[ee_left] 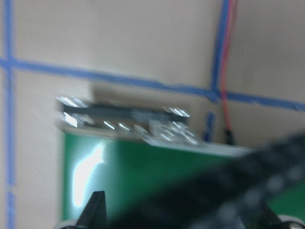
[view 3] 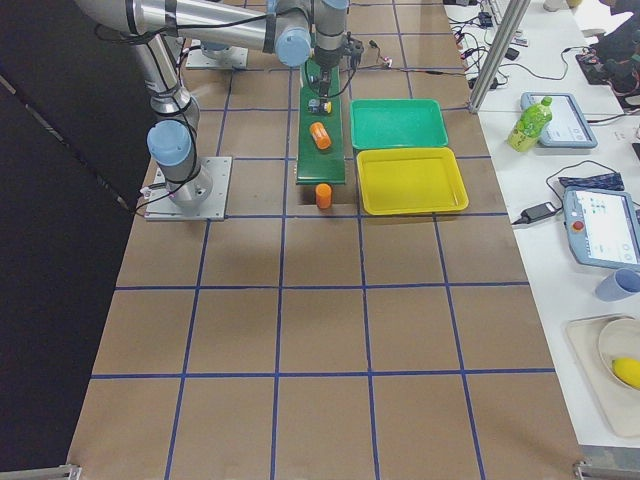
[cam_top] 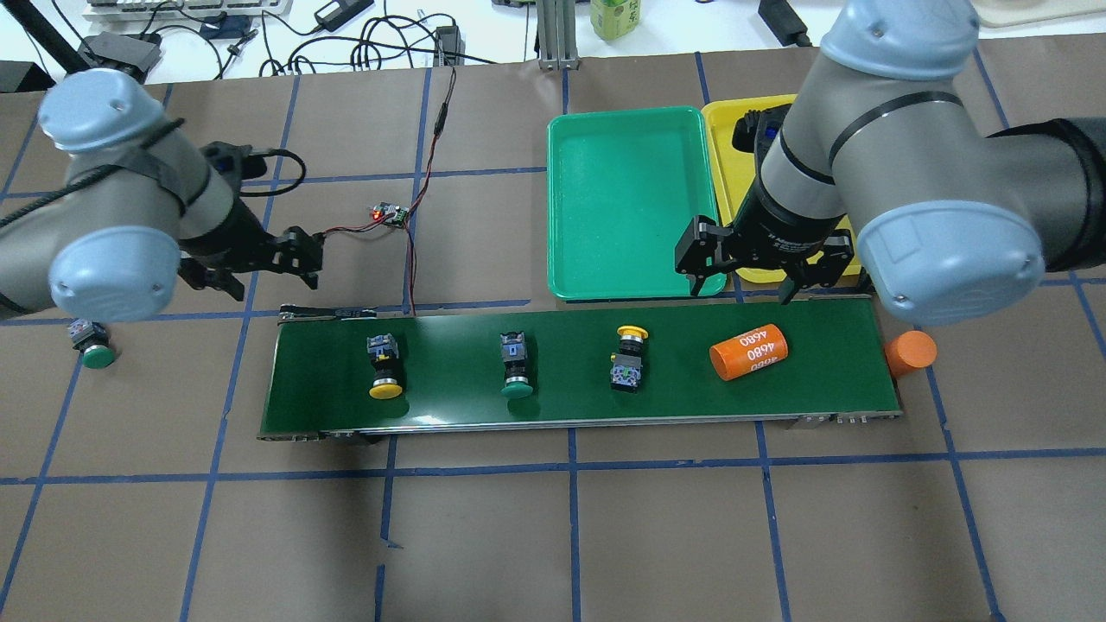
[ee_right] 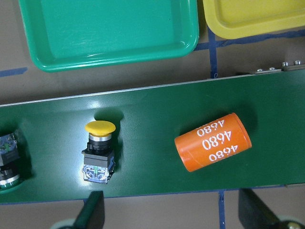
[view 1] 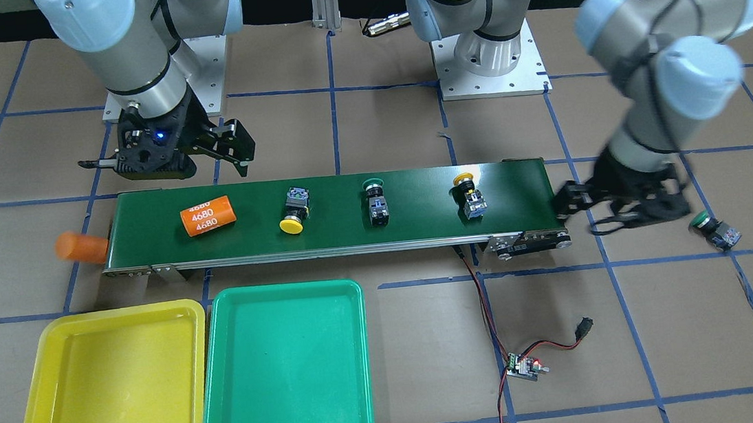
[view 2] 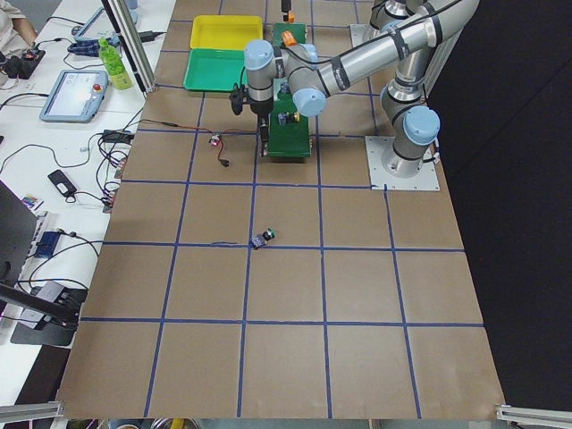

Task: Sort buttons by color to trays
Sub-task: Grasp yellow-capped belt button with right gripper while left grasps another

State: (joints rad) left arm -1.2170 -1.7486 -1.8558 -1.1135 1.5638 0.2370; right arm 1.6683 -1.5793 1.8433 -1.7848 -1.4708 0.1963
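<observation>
Hovering with both hands open and holding nothing, I face the conveyor belt (cam_top: 570, 406). Three buttons lie on it: the left yellow button (cam_top: 385, 370) and the middle green button (cam_top: 515, 370), caps turned toward me, and the right yellow button (cam_top: 628, 358), cap turned away. An orange cylinder (cam_top: 750, 352) lies on the belt's right part, and a second orange cylinder (cam_top: 913, 352) sits just off that end. My right gripper (cam_top: 743, 292) hangs above the belt there, jaws spread. My left gripper (cam_top: 272, 283) hangs by the belt's left end, jaws apart. The stray green button (cam_top: 91, 341) lies on the table (cam_top: 605, 518) farther past that end. Beyond the belt's far edge sit the green tray (cam_top: 622, 199) and the yellow tray (view 1: 107, 396), the yellow one nearer the belt's right end.
</observation>
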